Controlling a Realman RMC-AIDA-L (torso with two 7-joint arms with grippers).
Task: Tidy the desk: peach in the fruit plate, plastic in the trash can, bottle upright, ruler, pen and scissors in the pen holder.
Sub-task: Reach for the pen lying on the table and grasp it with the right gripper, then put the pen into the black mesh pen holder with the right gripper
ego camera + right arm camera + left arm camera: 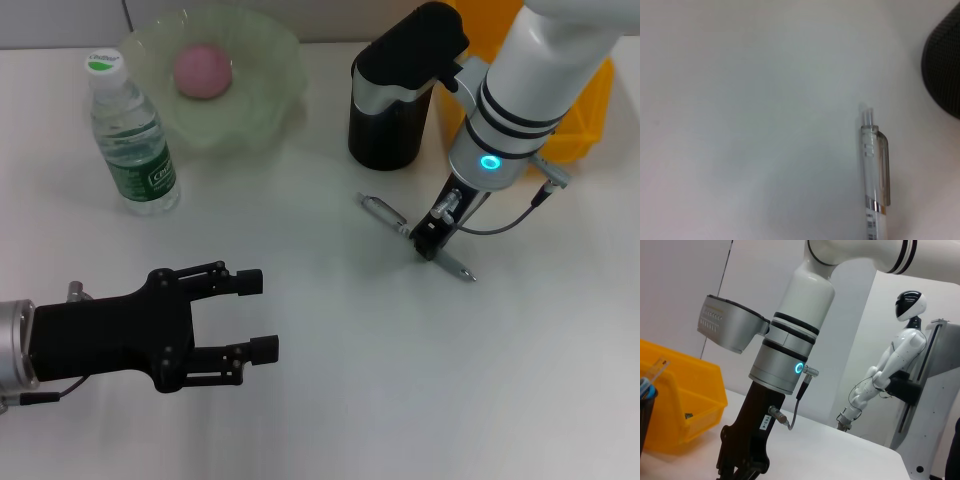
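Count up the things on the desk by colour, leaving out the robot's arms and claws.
Pink: 1, the peach
Pale green: 1, the fruit plate
Clear: 2, the bottle and the pen
Black: 1, the pen holder
Yellow: 1, the trash can
Total: 6
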